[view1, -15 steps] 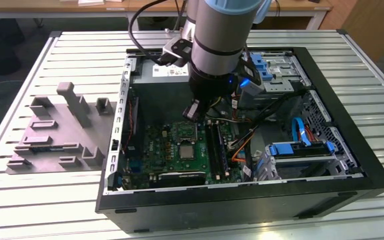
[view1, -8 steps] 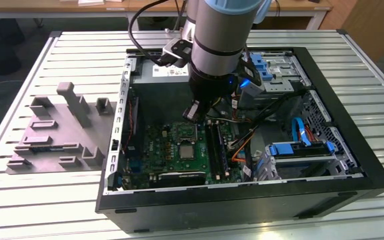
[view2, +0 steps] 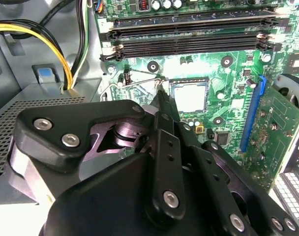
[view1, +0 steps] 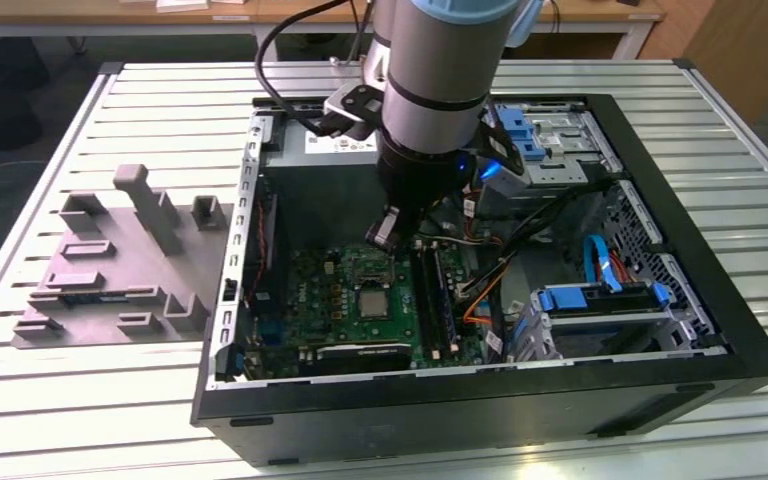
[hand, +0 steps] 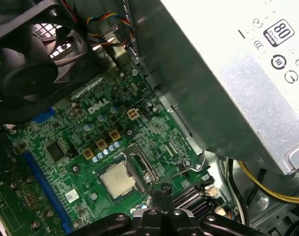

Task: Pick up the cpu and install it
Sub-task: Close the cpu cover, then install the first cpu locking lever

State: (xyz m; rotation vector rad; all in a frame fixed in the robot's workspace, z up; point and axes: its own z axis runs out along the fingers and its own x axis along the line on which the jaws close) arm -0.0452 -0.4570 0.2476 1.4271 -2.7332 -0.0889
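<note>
The small square cpu with a pale silver-grey metal face (view2: 189,96) sits flat in its socket on the green motherboard (view2: 228,73), face up, edges square to the socket frame. It is square, so no long axis to speak of. It shows in the exterior view (view1: 373,302) near the board's middle and in the first wrist view (hand: 117,177) too.

The black gripper (view2: 162,93) is inside the open black computer case (view1: 651,180), tips just beside the cpu socket, on the side where the thin metal socket lever (view2: 134,81) runs. The jaws look drawn together to a narrow point, nothing between them. In the first wrist view the tip (hand: 161,189) is over the socket's metal retention frame (hand: 144,167), which stands swung off the cpu; I cannot tell whether the tip touches it.

Past the socket: two long black memory slots (view2: 189,42) run parallel to one cpu edge, and a blue expansion slot (view2: 250,115) lies on the other side. Yellow and black cables (view2: 56,44) run down to the grey perforated metal power supply box (view2: 21,118). A black case fan (hand: 26,64) sits at the board's edge in the first wrist view.

Outside the case, a grey plastic fixture with upright blocks (view1: 117,260) lies on the slatted metal tabletop (view1: 91,400), at the exterior view's left.
</note>
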